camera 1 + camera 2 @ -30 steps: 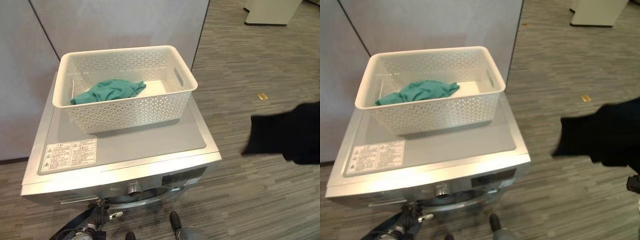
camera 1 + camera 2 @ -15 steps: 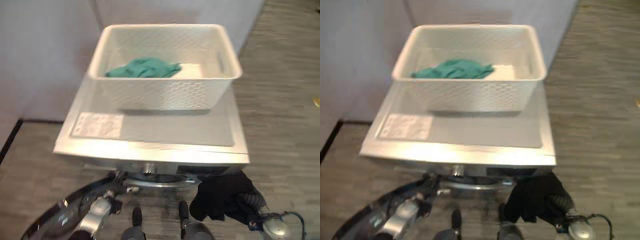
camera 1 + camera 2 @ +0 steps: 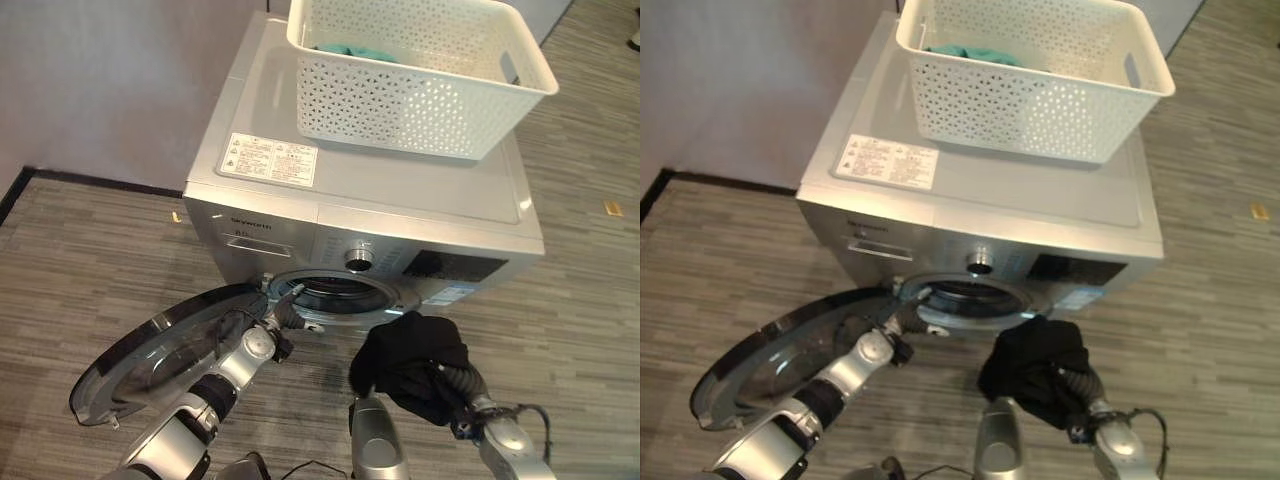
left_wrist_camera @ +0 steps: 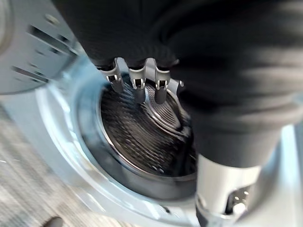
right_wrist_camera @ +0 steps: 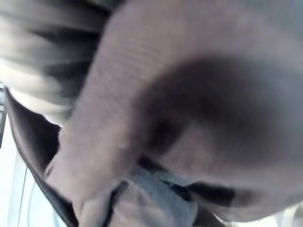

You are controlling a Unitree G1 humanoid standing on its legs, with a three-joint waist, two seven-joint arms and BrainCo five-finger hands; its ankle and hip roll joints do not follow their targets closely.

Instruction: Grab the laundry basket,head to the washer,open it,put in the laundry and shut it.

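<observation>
**Black garment brought down to the open washer door**

A second ago my right arm was out to the side over the floor with the dark cloth dangling; half a second ago I had it low in front of the machine. Much of the shift between frames is my head camera tilting down. The porthole now comes into view, and the door (image 3: 165, 352) stands swung wide to my left, so I judge the opening step done and loading under way.

The black garment (image 3: 412, 362) is bunched over my right hand (image 3: 462, 388), just in front of and slightly right of the drum opening (image 3: 335, 293), not yet inside. The cloth covers the fingers in the head views and in the right wrist view alike, so I cannot tell how they are set, though the garment hangs from that hand.

My left hand (image 3: 277, 318) reaches to the lower left rim of the porthole, near the hinge side. In its wrist view the fingers (image 4: 137, 85) are straight and relaxed, pointing into the ribbed drum (image 4: 137, 132) and gripping nothing.

The laundry basket (image 3: 420, 65) sits on top of the washer (image 3: 300, 215), with a teal cloth (image 3: 960, 51) left in its far corner. That piece has yet to go in, and the door has yet to be closed
</observation>
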